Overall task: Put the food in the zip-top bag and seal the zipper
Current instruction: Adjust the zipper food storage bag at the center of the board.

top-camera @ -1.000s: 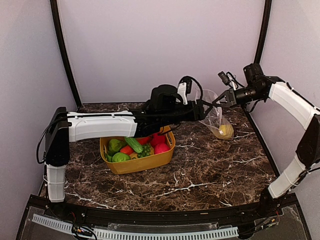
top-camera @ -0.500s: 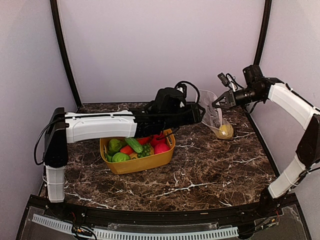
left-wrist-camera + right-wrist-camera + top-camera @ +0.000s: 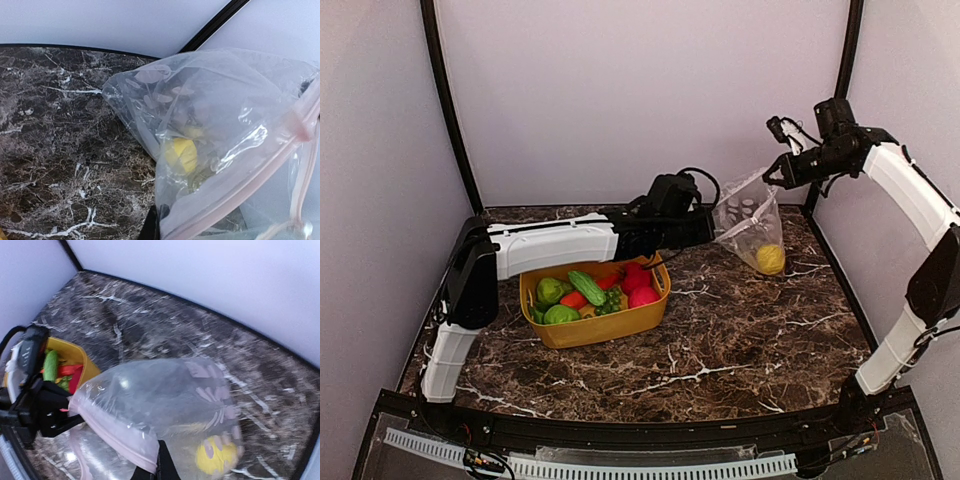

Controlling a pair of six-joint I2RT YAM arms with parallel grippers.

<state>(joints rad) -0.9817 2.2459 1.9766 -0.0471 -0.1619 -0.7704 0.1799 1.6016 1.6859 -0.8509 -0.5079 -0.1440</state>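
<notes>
Lifted higher than a second ago, the zip-top bag (image 3: 748,222) hangs stretched right of the yellow tub (image 3: 602,328), with the right claw (image 3: 778,178) and left claw (image 3: 711,224) each clamped on its mouth and a lemon (image 3: 770,259) inside. Pulling harder could tear the thin film or slip an edge free.

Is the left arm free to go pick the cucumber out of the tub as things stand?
Probably not yet: the left pincer is shut on the zip-top bag, which it would have to release. The cucumber itself lies uncovered in the tub.
</notes>
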